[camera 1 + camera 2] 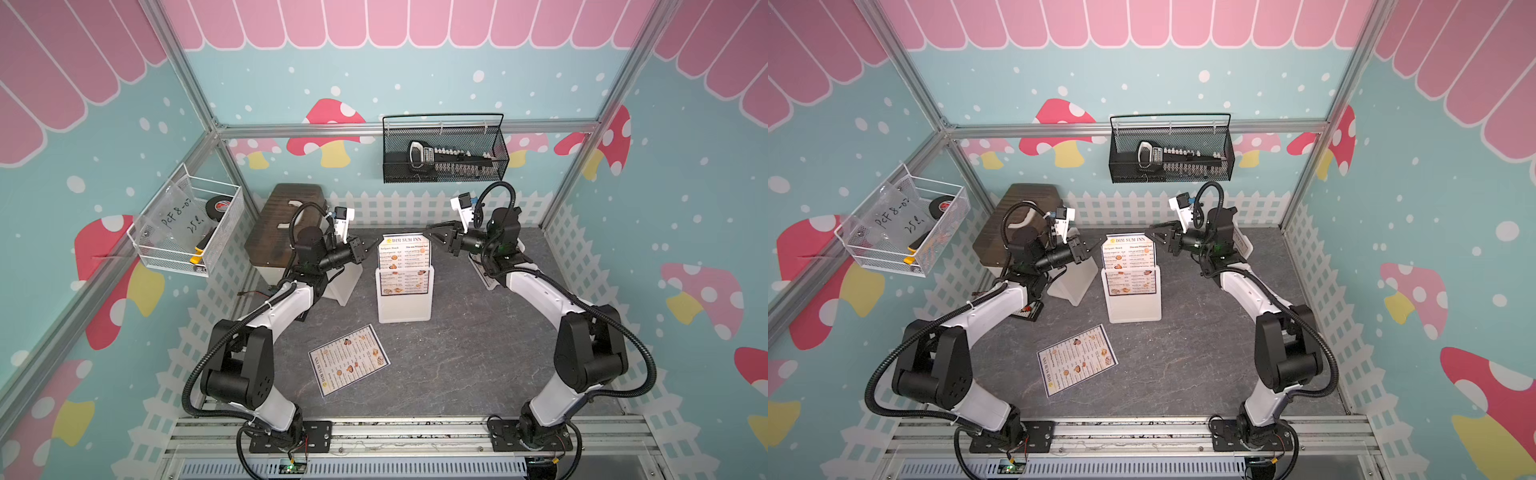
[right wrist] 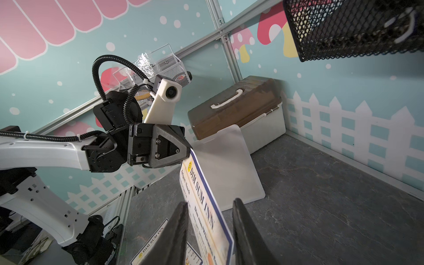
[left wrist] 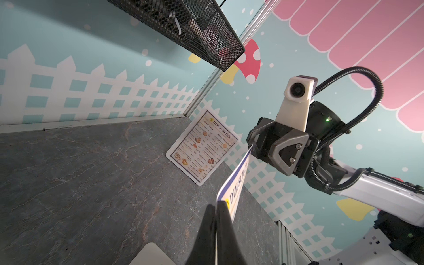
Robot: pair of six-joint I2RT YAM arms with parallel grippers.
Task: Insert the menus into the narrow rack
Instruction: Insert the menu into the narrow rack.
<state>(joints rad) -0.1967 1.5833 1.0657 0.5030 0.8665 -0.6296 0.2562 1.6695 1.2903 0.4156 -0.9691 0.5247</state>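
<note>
White menu [image 1: 1245, 245] mostly behind right arm [image 1: 1246, 291]

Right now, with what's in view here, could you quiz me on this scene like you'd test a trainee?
1. True or false: both grippers are clamped on the upright menu in the rack.
2. How many menus can you find?
3. Where is the flat menu? A) in the black basket B) on the table, in front of the rack C) on the brown box

Key:
1. False: the left gripper pinches its corner; the right gripper stands open around it.
2. Three: the third menu leans at the side wall.
3. B
</note>
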